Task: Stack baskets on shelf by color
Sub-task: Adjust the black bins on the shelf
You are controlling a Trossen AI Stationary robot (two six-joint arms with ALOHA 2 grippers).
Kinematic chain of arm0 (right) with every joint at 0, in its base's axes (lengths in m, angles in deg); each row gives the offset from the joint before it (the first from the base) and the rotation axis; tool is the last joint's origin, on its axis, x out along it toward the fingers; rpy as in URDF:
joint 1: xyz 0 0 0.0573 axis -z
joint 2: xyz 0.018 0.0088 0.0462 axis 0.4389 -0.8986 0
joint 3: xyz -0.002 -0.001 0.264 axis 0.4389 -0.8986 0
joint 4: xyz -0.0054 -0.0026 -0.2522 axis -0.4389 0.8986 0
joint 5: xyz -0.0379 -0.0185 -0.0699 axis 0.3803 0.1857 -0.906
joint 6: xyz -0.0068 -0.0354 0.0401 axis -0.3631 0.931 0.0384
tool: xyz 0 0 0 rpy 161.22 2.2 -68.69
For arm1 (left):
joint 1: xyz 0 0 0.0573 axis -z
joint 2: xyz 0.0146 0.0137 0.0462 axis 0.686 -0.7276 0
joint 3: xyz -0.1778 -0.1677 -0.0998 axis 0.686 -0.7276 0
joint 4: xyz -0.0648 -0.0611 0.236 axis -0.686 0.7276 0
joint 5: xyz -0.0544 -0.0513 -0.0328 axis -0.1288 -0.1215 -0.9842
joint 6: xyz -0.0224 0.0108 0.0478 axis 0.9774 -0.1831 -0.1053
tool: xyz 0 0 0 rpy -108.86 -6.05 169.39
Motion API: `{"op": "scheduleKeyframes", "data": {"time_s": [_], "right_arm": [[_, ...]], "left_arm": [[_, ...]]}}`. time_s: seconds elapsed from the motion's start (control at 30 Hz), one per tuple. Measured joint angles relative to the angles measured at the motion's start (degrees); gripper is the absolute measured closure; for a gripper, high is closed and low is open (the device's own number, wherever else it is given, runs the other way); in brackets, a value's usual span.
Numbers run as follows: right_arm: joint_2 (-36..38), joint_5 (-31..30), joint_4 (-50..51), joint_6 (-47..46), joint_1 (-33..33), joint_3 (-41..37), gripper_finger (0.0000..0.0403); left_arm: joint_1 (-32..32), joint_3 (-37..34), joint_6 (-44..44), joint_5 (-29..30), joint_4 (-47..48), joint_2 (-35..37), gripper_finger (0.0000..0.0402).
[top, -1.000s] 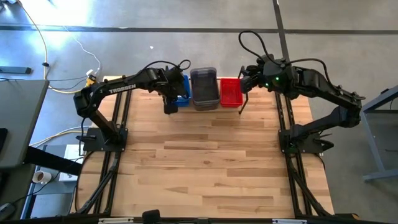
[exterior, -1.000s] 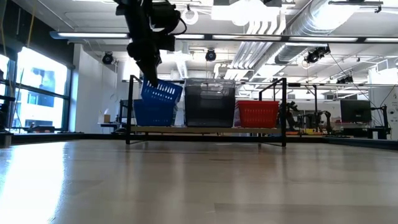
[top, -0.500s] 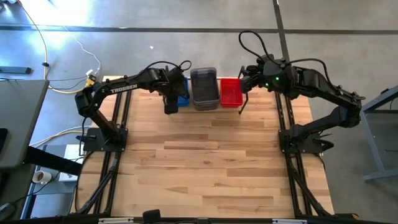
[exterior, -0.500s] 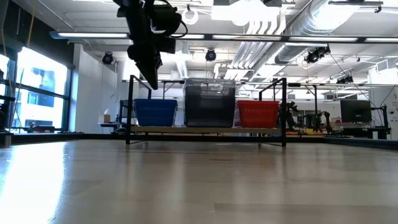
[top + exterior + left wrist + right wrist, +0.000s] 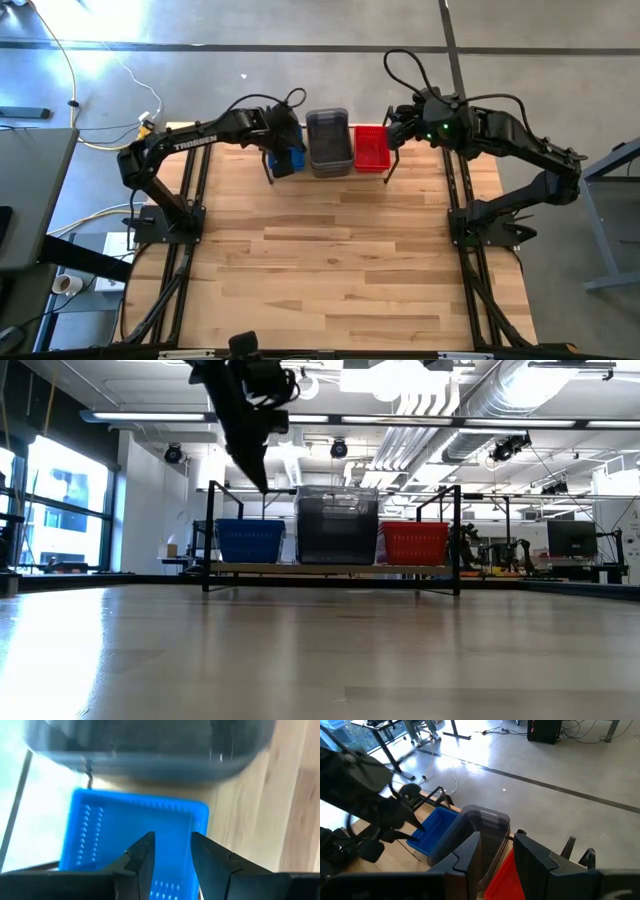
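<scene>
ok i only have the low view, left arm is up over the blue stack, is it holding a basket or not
Observer: No. In the left wrist view the left gripper is open with nothing between its fingers, above the blue baskets.
Operator: where's the right arm, can't find it here
Observer: From above, the right gripper sits just beyond the red baskets, at the shelf's right end.
Operator: is it carrying anything
Observer: No. In the right wrist view its fingers stand apart and empty, looking over the grey baskets.
</scene>
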Motion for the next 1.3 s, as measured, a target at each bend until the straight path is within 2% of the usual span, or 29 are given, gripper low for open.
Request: {"op": "scheduleKeyframes", "data": {"time_s": [0.27, 0.37, 0.5, 0.63, 0.9, 1.03, 1.3], "right_arm": [[0.0, -0.02, 0.0, -0.18, 0.01, -0.01, 0.0304], [0.0, -0.04, 0.0, 0.09, 0.0, 0.0, 0.0304], [0.0, -0.04, 0.0, 0.28, 0.0, 0.01, 0.0304], [0.0, -0.44, 0.0, 1.62, -0.02, 0.0, 0.0304], [0.0, -0.42, 0.02, 3.1, -0.02, -0.01, 0.0304], [0.0, -0.42, 0.02, 3.36, -0.01, -0.01, 0.0304], [0.0, -0.35, 0.02, 5.27, -0.02, -0.01, 0.0304]], "left_arm": [[-0.44, 0.09, 8.49, 2.34, -7.63, 0.7, 0.0284], [-0.45, 0.09, 14.42, 3.29, -9.61, 0.7, 0.0284], [-0.61, 0.09, 22.88, 3.93, -10.09, 0.69, 0.0284], [-0.68, 0.07, 27.59, 5.48, -10.38, -0.46, 0.0284], [-1.1, 0.06, 34.74, 7.57, -10.34, -3.07, 0.0284], [-1.16, 0.04, 37.29, 11.39, -10.05, -3.91, 0.0287], [-1.12, 0.02, 38.84, 10.99, -13.92, -4.37, 0.0312]]}}
